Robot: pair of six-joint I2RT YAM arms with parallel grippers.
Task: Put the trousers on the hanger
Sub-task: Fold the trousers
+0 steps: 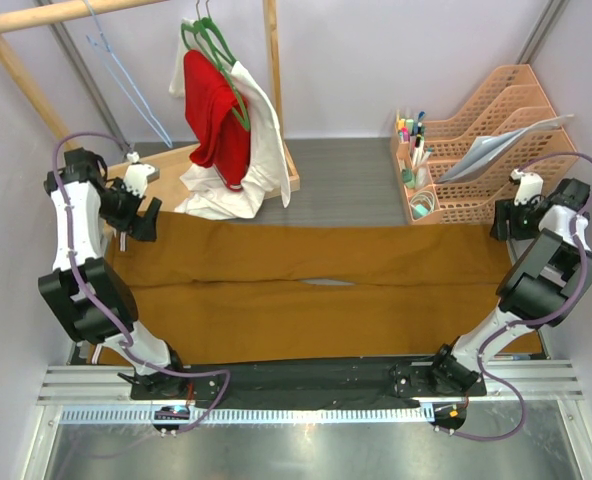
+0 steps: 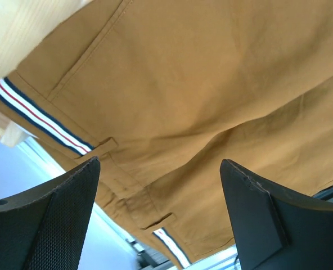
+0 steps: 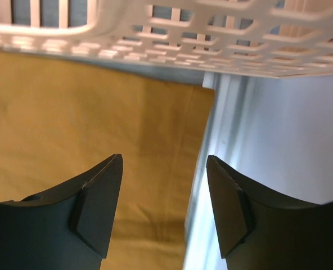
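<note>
- Far left, your hanger [image 1: 136, 98] hangs from the wooden rail [image 1: 66, 12], well apart from the trousers.
- Your left gripper [image 1: 139, 216] [image 2: 158, 169] is released, fingers spread over the waistband end with nothing between them.
- The trousers [image 1: 316, 290] [image 2: 211, 84] [image 3: 71, 112] lie flat across the table, legs running to the right.
- Behind them, a red garment [image 1: 216, 115] and a white garment [image 1: 261, 150] hang on green hangers.
- Your right gripper [image 1: 506, 220] [image 3: 163, 163] is released too, above the hem's edge, beside the peach file rack [image 1: 496, 140] [image 3: 211, 28].
</note>
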